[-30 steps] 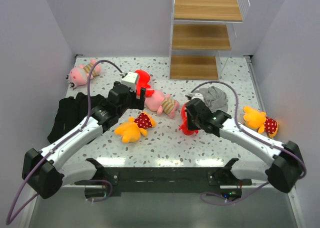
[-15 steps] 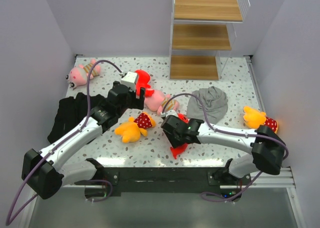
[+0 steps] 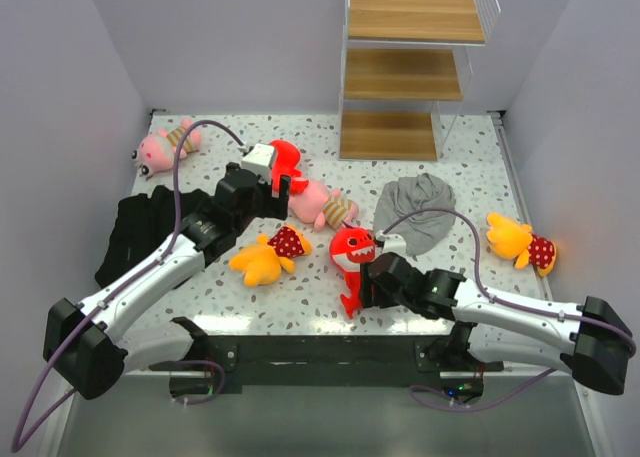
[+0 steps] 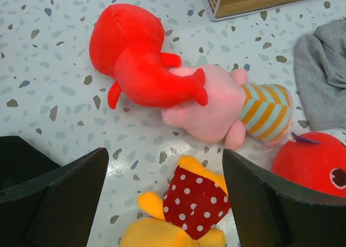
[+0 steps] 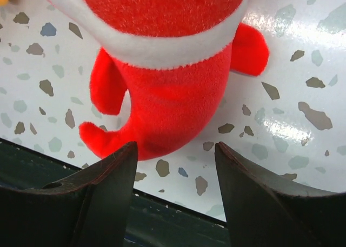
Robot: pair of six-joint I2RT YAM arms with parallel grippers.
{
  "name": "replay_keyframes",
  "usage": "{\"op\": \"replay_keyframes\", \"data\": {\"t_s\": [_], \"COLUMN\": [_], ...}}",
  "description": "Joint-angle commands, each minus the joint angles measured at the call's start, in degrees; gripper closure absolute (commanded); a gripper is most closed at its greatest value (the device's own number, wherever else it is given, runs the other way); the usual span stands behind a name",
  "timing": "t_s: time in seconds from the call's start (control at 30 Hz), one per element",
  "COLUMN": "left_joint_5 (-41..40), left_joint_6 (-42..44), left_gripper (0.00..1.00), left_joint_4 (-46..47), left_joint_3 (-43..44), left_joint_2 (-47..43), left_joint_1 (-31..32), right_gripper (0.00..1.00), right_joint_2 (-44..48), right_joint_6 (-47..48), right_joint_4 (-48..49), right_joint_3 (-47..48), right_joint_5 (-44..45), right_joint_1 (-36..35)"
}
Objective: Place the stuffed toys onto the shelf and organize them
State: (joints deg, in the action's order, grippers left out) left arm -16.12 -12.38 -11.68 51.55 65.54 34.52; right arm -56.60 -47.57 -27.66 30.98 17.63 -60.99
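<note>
The step in hand appears to be a regrasp of the red toy (image 3: 350, 255). It lies face up on the table (image 3: 460, 142) near the front edge, well apart from the shelf (image 3: 410, 72). The right gripper (image 5: 174, 147) has its fingers apart, with the toy's tail just ahead of them and not clamped.

Recommended procedure:
- Advance until the narrow body below the white band sits between the fingers.
- Close firmly enough to compress the plush.
- Lift clear before swinging past the grey cloth (image 3: 420, 205).

The left gripper (image 4: 165, 154) hovers with its fingers wide above the second red toy (image 4: 132, 58) and a pink toy (image 4: 216, 109). Keep it out of the right arm's path.

Change from one second ago: the right gripper then clamped the red toy beside the grey cloth. The toy now lies released nearer the centre front. The left arm has not moved.
</note>
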Motion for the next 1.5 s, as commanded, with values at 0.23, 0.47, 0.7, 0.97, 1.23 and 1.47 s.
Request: {"op": "replay_keyframes", "data": {"t_s": [0.23,0.47,0.7,0.97,1.23,1.47], "left_joint_5": [1.26,1.62,3.72,4.78,4.43,3.64], "left_joint_6": [0.69,0.87,0.52,-0.19,-0.10,-0.01], "left_gripper": [0.09,0.09,0.09,0.08,0.08,0.08], "left_joint_4": [2.01,2.02,2.10,1.83,1.31,1.49], "left_joint_3": [2.15,2.24,2.94,2.42,2.59,2.33], "left_joint_2": [-3.13,-3.14,-2.78,-2.96,-2.52,-2.70], "left_joint_1": [-0.07,-0.16,-0.16,-0.16,-0.16,-0.16], "right_gripper": [0.39,0.44,0.35,0.35,0.47,0.78], "right_joint_2": [-3.60,-1.68,3.95,5.01,3.25,6.85], "right_joint_6": [-7.35,-8.86,-11.30,-16.59,-16.15,-13.86], "right_joint_4": [14.56,13.25,8.85,19.11,26.60,22.31], "right_joint_3": [-4.87,-6.64,-5.58,-14.62,-17.97,-14.91], "right_joint_5": [2.58,4.08,3.38,0.92,-0.75,0.82], "right_joint_1": [0.79,0.79,0.87,0.79,0.79,0.79]}}
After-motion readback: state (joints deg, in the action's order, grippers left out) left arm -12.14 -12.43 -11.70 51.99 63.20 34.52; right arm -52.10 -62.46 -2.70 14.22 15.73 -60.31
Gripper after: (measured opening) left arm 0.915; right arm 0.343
